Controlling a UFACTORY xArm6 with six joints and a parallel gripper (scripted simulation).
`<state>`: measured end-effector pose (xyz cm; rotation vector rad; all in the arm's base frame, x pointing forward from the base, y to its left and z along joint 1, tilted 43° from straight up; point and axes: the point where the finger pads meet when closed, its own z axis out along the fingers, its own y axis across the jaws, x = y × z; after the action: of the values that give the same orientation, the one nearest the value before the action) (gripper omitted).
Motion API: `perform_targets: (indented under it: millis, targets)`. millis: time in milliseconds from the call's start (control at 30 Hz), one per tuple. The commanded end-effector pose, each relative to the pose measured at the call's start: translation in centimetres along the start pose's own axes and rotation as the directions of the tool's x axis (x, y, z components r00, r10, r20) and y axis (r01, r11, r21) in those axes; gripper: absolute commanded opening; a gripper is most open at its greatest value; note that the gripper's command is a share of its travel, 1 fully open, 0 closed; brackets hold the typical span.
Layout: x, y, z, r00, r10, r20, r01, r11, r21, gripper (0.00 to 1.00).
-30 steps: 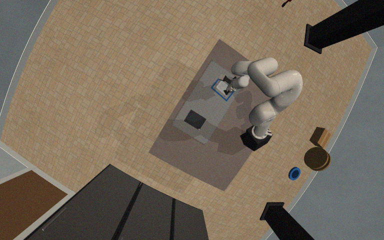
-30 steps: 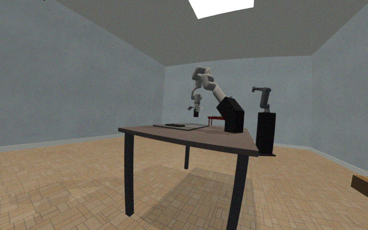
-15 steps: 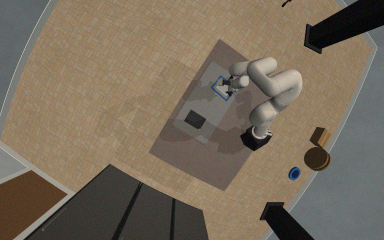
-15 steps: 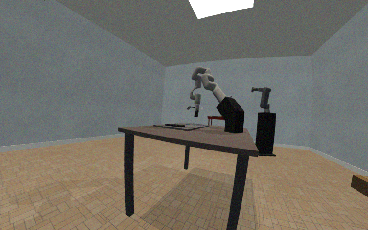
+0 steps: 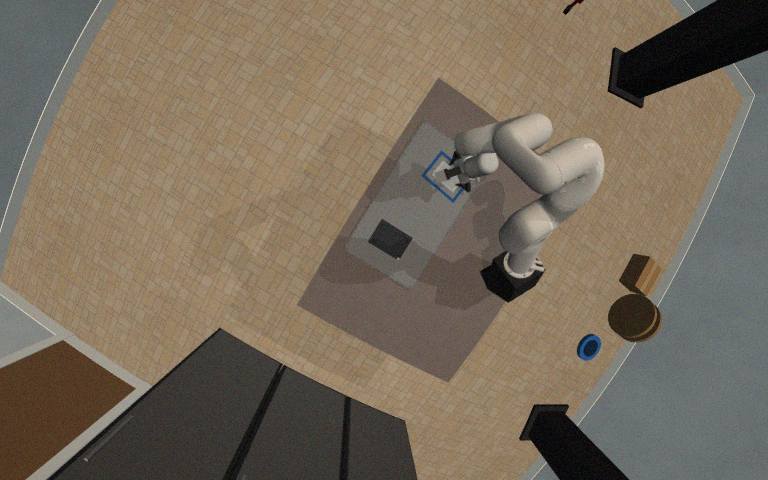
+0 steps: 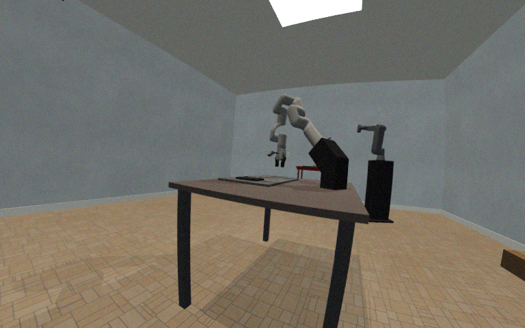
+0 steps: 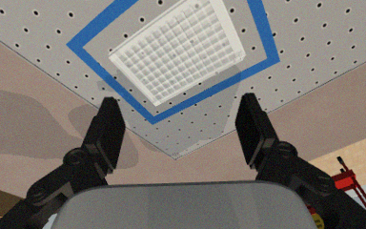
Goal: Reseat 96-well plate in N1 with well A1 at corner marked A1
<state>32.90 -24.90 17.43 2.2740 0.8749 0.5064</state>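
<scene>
xArm folded into a high arch: lower link leans up from the base, elbow at the top, forearm drops to a vertical wrist. Gripper points straight down, hanging well above the tabletop, touching nothing. Fingers spread to full width, nothing between them. Both black pads show in the wrist view, splayed symmetric either side of the gripper body. In the top view the gripper sits rotated diagonal to the arm's reach.
</scene>
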Motion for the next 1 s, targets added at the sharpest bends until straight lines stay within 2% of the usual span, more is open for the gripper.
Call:
perform_targets:
  millis: [0,167,400,700,767,967]
  targets:
    - [0.04,0.05,-0.04,0.977,-0.211,0.037,0.211,0.977,0.01,1.0]
    - [0.04,0.05,-0.04,0.951,-0.308,0.036,0.308,0.951,0.014,1.0]
    - [0.04,0.05,-0.04,0.854,-0.52,0.031,0.519,0.854,0.022,1.0]
    - [0.04,0.05,-0.04,0.852,-0.523,0.031,0.523,0.852,0.022,1.0]
    - [0.0,0.05,0.95,0.815,-0.579,0.03,0.578,0.816,0.024,1.0]
    - [0.0,0.05,0.95,0.684,-0.729,0.024,0.729,0.684,0.029,1.0]
